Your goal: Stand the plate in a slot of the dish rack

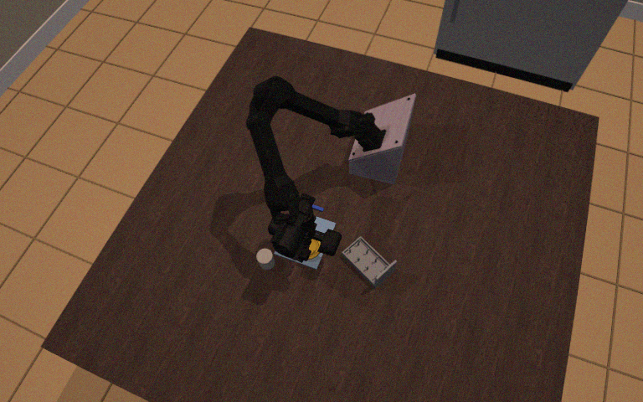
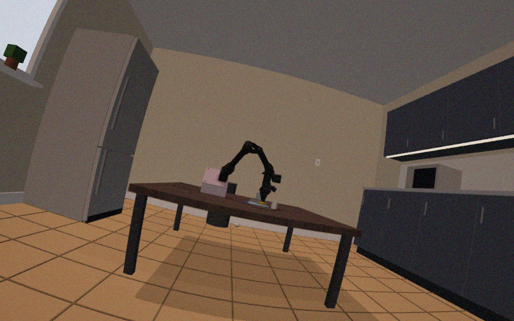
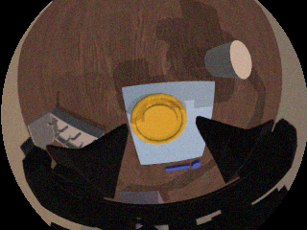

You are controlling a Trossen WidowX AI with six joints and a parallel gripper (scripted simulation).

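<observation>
A yellow plate (image 1: pixel 313 247) (image 3: pixel 159 118) lies flat on a light blue placemat (image 1: pixel 326 223) (image 3: pixel 195 99) on the dark wooden table (image 1: pixel 450 237). My gripper (image 1: pixel 303 246) (image 2: pixel 264 196) (image 3: pixel 161 123) is open and empty. It points down and hangs low right over the plate, with one finger on each side of it in the wrist view. The grey dish rack (image 1: pixel 368 260) (image 3: pixel 64 129) with its rails and pegs stands on the table right of the mat, a short way from the plate.
A white cup (image 1: pixel 264 257) (image 3: pixel 229 60) stands just left of the mat. A small blue spoon (image 1: pixel 318 207) (image 3: pixel 183 167) lies behind the mat. The arm's grey-pink wedge base (image 1: pixel 393 123) (image 2: pixel 214 181) stands at the back. A fridge (image 1: pixel 522 33) stands beyond the table.
</observation>
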